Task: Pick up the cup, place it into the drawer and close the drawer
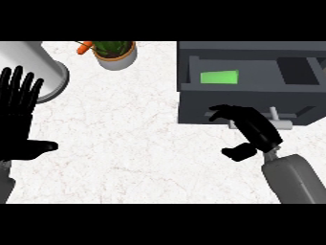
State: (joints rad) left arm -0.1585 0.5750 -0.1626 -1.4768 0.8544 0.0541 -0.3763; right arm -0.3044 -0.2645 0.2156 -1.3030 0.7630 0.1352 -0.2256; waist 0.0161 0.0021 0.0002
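Observation:
A dark grey drawer [260,103] stands pulled out at the upper right. Inside it, on its left half, lies a bright green shape [219,77] that looks like the cup. My right hand [254,127] rests against the drawer's front face, partly covering the pale handle [281,122]. Its fingers are loosely bent and hold nothing, with the thumb hanging below. My left hand [10,124] is open at the left edge, fingers up, resting.
A large white cylinder [26,67] stands at the upper left. A potted plant [114,52] with an orange item [85,47] beside it sits at the back. The white marble counter [130,143] stretches between my two hands.

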